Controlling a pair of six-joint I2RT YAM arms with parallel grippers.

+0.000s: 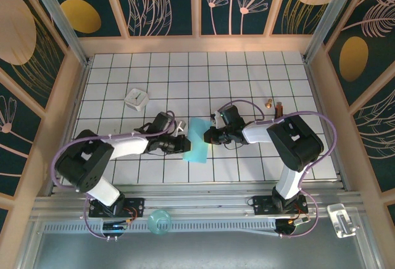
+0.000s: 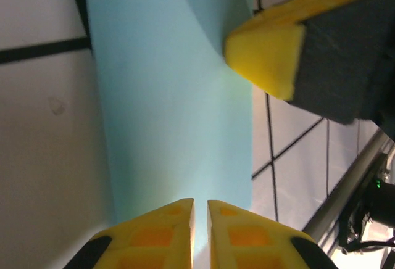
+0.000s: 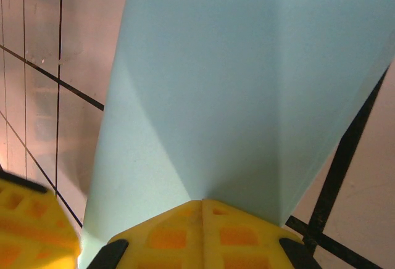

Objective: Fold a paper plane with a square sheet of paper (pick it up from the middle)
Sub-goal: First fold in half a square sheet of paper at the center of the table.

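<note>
The square sheet of paper (image 1: 197,140) is light blue and folded into a narrow creased band. It lies on the tiled table (image 1: 247,71), between the two arms. My left gripper (image 1: 183,136) reaches its left edge; in the left wrist view the yellow fingertips (image 2: 176,219) stand a thin slit apart with the paper (image 2: 166,96) lying beyond them. My right gripper (image 1: 210,135) pinches the right edge. Its jaws are pressed together on a crease of the paper (image 3: 247,84). The right gripper's finger (image 2: 268,53) also shows in the left wrist view.
A small white square block (image 1: 136,99) lies at the back left. Two small brown items (image 1: 274,105) lie at the back right. A teal object (image 1: 158,222) and a clear piece (image 1: 341,219) sit on the front rail. Wooden walls enclose the table.
</note>
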